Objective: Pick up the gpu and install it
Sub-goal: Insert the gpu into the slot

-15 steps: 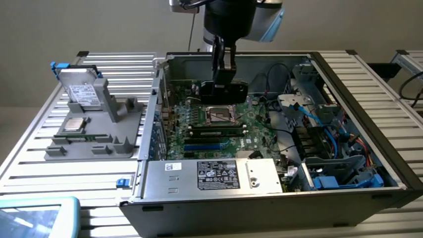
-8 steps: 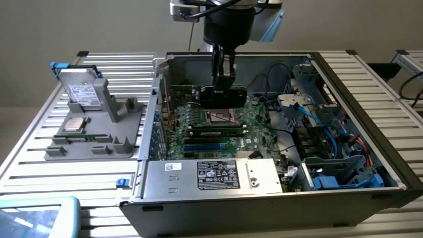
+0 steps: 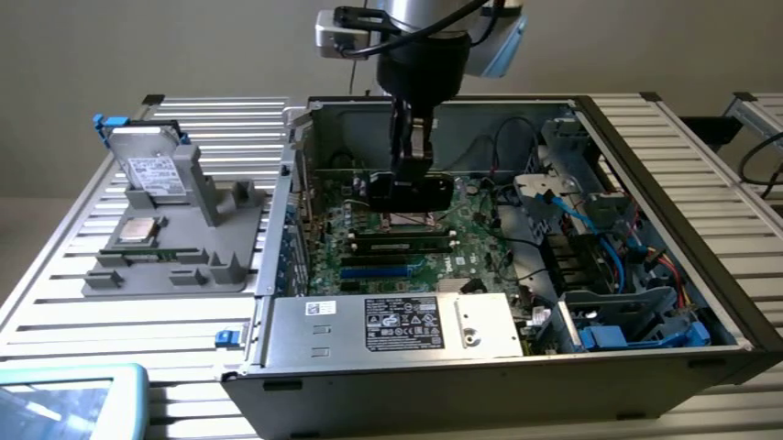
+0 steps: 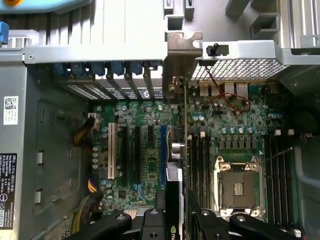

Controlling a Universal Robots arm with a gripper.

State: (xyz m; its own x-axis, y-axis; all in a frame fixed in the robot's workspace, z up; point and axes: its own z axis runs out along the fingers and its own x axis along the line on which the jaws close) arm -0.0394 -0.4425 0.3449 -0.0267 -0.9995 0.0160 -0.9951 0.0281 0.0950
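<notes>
Gripper (image 4: pixel 175 221) jaws partly closed, clamped on gpu (image 4: pixel 174 186), card edge-on, bracket twd rear slots, just over mobo (image 4: pixel 150 152) in open PC case (image 3: pixel 680 174).

Case (image 3: pixel 490 396) on table (image 3: pixel 691 124); parts holder (image 3: pixel 183 268) beside it, on the exterior view's left. The gpu (image 3: pixel 416 192) on edge inside case, over motherboard (image 3: pixel 367 261), bracket (image 4: pixel 175 65) toward rear slots (image 4: pixel 120 75); seated or just above, unclear.
</notes>
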